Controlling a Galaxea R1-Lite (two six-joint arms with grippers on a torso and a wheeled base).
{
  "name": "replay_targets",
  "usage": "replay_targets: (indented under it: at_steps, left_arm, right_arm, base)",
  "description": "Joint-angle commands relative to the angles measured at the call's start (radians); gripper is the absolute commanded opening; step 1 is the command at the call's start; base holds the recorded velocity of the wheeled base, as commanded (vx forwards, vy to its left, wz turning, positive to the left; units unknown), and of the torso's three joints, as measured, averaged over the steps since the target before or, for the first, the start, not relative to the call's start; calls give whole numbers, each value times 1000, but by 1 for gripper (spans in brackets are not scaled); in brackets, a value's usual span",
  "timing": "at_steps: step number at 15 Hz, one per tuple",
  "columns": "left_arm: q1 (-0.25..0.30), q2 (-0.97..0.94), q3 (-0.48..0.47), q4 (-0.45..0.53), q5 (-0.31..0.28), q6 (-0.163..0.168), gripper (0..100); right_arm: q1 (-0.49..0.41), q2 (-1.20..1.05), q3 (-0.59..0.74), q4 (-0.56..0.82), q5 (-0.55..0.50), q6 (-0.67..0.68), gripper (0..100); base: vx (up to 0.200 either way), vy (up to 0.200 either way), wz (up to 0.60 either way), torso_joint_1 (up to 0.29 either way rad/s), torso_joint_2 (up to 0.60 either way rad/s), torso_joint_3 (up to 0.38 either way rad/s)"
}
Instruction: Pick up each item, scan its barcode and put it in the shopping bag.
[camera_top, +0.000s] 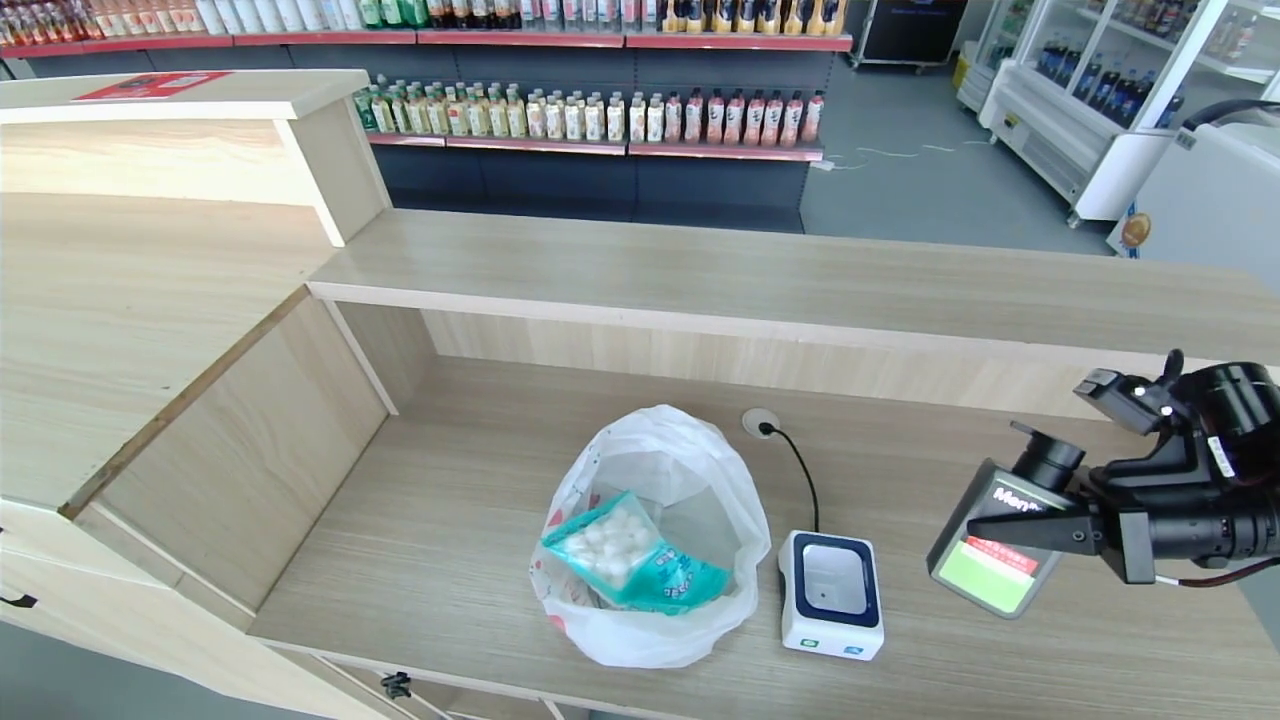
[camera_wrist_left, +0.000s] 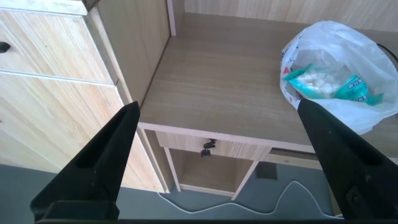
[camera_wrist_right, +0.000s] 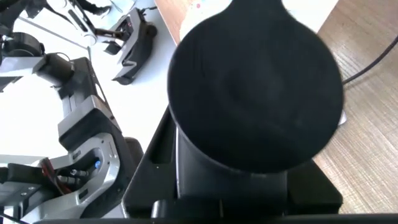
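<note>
R jaws grip item (camera_top: 990, 565) right of scanner (camera_top: 830, 595); bag (camera_top: 660, 530) left.

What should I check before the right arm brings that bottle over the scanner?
1. Grip: right gripper shut on the dark bottle: ok.
2. Scanner window bare: ok.
3. Bottle above the scanner: not ok, it hangs off to the robot's right of it.
4. Barcode facing the scanner: cannot tell.
5. Shopping bag mouth open, teal packet lying inside: ok.
6. Left gripper open and apart from the bag: ok.
</note>
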Motion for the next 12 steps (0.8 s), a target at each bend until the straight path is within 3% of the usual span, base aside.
replay_targets:
  at_steps: [1,12]
  left_arm:
    - [0,0,0,0,0,0,100]
    - [0,0,0,0,0,0,100]
  right_arm:
    - [-2,75,21,-4,-3,-34,0]
    - [15,200,16,-69,-3,-57,0]
  base:
    - [0,0,0,0,0,0]
    - [0,0,0,0,0,0]
